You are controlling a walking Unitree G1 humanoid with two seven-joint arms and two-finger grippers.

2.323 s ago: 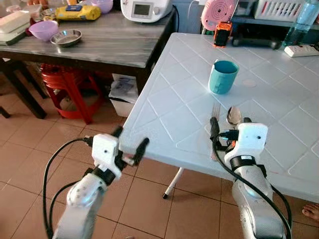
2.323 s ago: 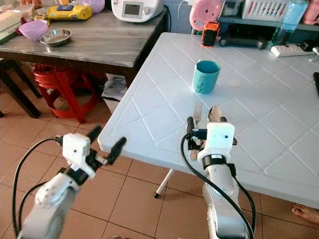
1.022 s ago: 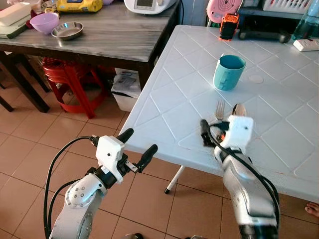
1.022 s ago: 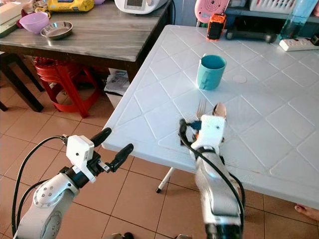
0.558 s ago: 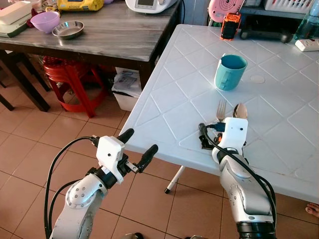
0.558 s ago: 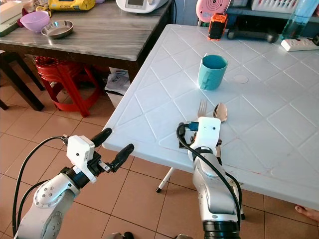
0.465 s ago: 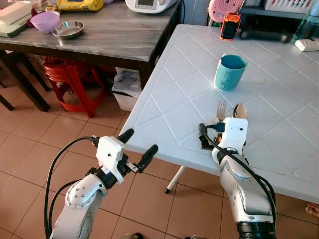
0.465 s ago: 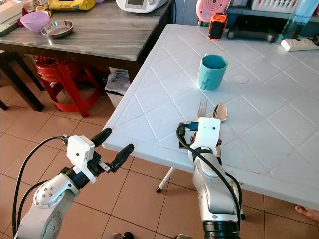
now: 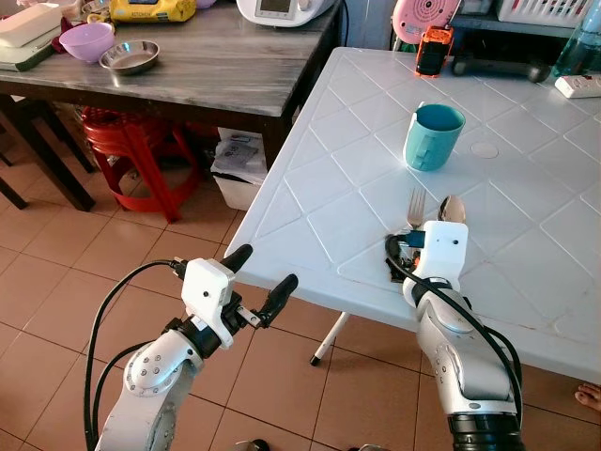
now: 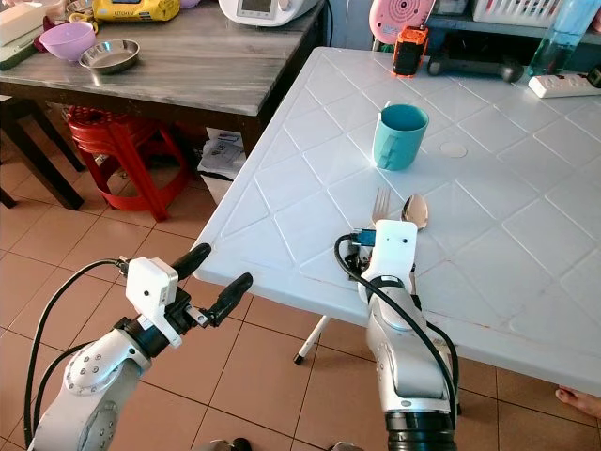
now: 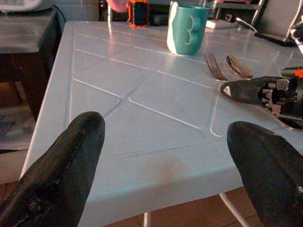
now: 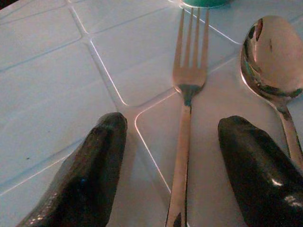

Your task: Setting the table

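Observation:
A silver fork [image 9: 416,200] and spoon [image 9: 452,208] lie side by side on the white table [image 9: 319,202], with a teal cup [image 9: 433,136] standing just beyond them. My right gripper [image 12: 173,139] is low over the table and open. Its fingers [image 12: 102,156] straddle the fork's handle [image 12: 180,142] without touching it. The spoon [image 12: 270,56] lies just outside the other finger. My left gripper [image 9: 259,274] is open and holds nothing, hovering in front of the table's near corner [image 11: 94,189], over the tiled floor.
A dark wooden table [image 9: 216,70] stands at the left with a purple bowl [image 9: 85,41], a steel bowl [image 9: 128,55] and a white appliance [image 9: 282,9]; a red stool [image 9: 127,150] sits beneath it. An orange gadget [image 9: 432,50] and a power strip [image 9: 577,85] sit far back. A person's foot [image 9: 589,395] shows bottom right.
My right gripper has settled around the fork's handle. The left gripper has hardly moved. The fork, spoon and cup lie as before.

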